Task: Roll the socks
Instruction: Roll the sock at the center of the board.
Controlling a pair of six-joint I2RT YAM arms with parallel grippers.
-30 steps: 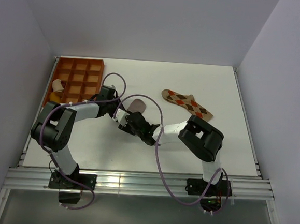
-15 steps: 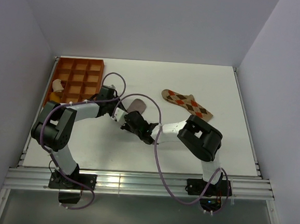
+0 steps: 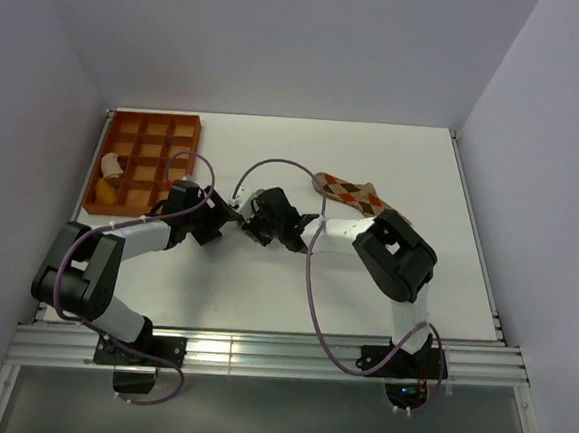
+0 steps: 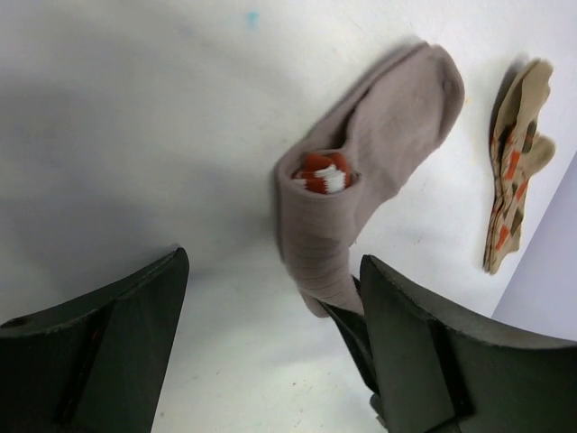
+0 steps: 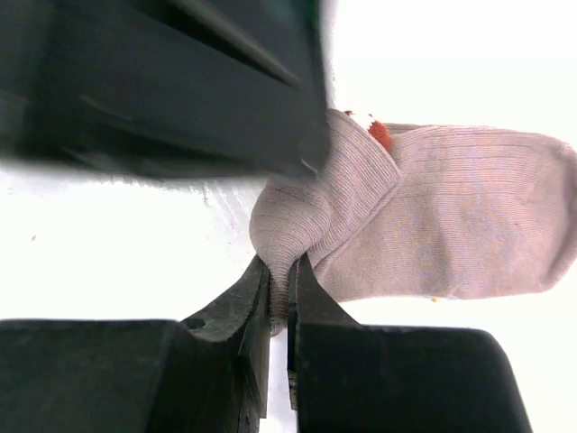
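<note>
The grey-brown sock (image 4: 374,153) lies partly rolled on the white table, its red-and-white cuff (image 4: 320,172) tucked inside the fold. My right gripper (image 5: 280,293) is shut on the folded near end of this sock (image 5: 433,225). My left gripper (image 4: 270,361) stands open just in front of the roll, touching nothing. In the top view both grippers, left (image 3: 219,223) and right (image 3: 254,224), meet mid-table and hide the grey sock. The argyle sock (image 3: 350,190) lies flat to the right, its near end under my right arm; it also shows in the left wrist view (image 4: 512,162).
An orange compartment tray (image 3: 156,126) sits at the back left with a yellow and a white item (image 3: 107,180) in its near-left cells. Grey walls close the table on three sides. Cables loop over both arms.
My left gripper let go of the grey sock, opened wide and drew back to the left. My right gripper shut on the sock's folded end.
</note>
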